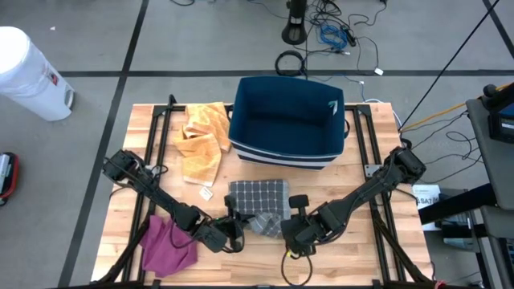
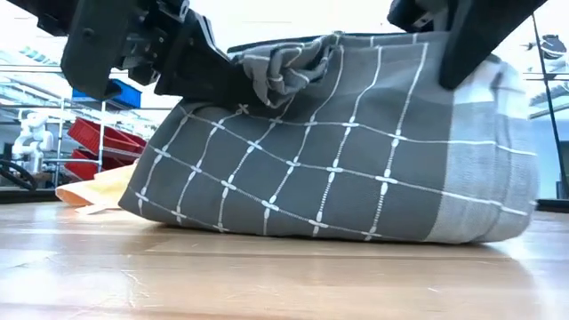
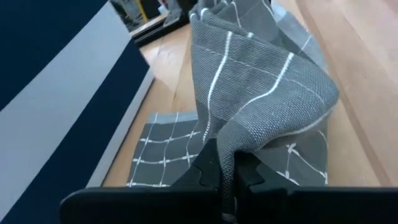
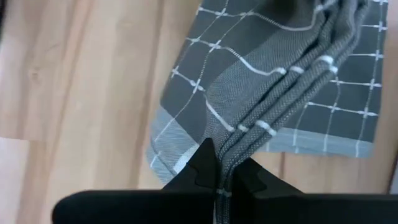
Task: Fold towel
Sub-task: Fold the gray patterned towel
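Note:
The grey checked towel lies in the middle of the table in front of the blue bin. Its far part is flat on the wood, and its near part is raised into a hump between both grippers. My left gripper is shut on the near left of the towel. My right gripper is shut on the near right. In the low view the left gripper shows at the upper left and the right gripper at the upper right. My left gripper pinches a bunched fold of the towel's near left part between its two fingers, coming in at a low slant from the near left. The cloth arches up beyond the fingers, and its far part lies on the table. My right gripper pinches several pleated layers at the towel's near right part between its two fingers, pointing steeply down from the near right. The pleats run away from the fingers in a tight bundle; the rest of the towel lies on the wood below.
An orange towel lies crumpled at the far left beside the bin. A magenta cloth sits at the near left corner. A white bin stands on the floor off the table's left. Bare wood lies on the right side.

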Available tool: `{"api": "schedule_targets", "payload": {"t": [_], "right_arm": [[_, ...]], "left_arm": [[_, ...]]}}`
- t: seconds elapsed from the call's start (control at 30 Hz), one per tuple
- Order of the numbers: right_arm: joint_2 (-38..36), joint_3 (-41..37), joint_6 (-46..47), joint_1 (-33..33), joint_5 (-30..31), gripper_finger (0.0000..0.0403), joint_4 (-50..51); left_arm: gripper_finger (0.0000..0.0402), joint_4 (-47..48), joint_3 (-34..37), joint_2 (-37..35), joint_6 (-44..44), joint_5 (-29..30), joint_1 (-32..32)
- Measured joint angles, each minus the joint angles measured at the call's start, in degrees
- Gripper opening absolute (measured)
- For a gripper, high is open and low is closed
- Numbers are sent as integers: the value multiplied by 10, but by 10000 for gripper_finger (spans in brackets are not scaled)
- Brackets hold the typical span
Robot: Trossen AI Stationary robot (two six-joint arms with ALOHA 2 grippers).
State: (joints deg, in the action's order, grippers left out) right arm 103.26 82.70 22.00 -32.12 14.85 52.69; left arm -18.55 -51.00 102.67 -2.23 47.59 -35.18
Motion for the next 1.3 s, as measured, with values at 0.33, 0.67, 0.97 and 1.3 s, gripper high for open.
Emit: {"api": "schedule_targets", "payload": {"t": [0.33, 0.67, 0.97, 1.3], "right_arm": [[-15, 0, -45, 42, -13, 4, 15], [-27, 0, -137, 87, 2, 4, -21], [-27, 0, -207, 114, -44, 4, -58], [-27, 0, -282, 125, -74, 4, -95]], "left_arm": [[2, -4, 0, 0, 14, 55, -1], [2, -8, 0, 0, -28, 54, 1], [2, -16, 0, 0, -104, -60, 10], [2, 5, 0, 1, -101, -99, 30]]}}
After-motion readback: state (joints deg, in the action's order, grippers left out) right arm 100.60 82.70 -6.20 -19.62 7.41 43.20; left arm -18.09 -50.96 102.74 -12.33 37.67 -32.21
